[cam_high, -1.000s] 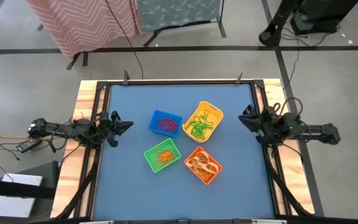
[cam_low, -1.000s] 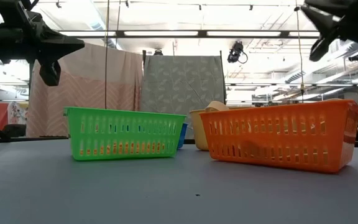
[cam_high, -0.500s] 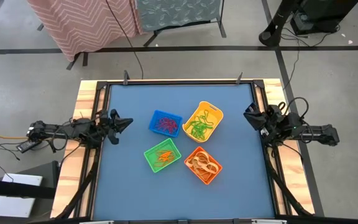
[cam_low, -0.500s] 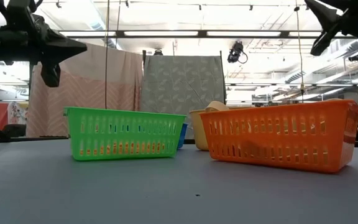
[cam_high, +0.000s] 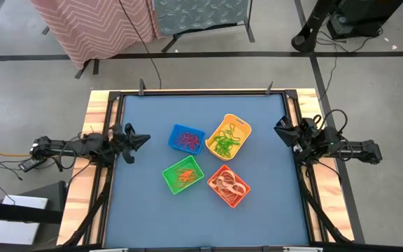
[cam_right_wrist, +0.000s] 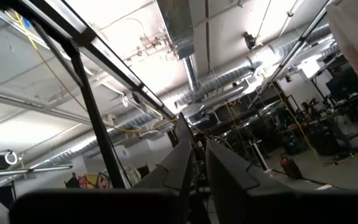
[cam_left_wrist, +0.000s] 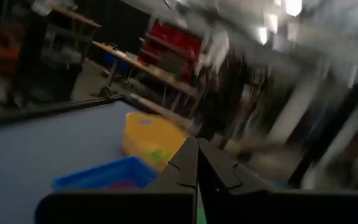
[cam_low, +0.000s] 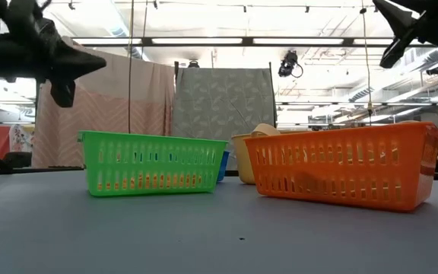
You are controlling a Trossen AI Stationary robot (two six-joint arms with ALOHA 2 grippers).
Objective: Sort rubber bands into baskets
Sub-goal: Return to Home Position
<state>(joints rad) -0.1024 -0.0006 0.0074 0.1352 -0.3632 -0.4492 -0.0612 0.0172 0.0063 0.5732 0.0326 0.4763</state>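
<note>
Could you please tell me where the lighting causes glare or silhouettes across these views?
Low view: bright ceiling lights behind turn the left end effector and right end effector into dark silhouettes. Right wrist view: aimed at the ceiling, lamps glare. Left wrist view: room lights flare white. High view: even light on the table.

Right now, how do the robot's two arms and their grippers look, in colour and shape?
Both arms, the left arm and the right arm, are dark, near black, made of slim jointed segments. The left gripper ends in two dark tapered fingers; the right gripper is equally dark. Black cables loop beside the right arm's wrist. No markings are readable.
</note>
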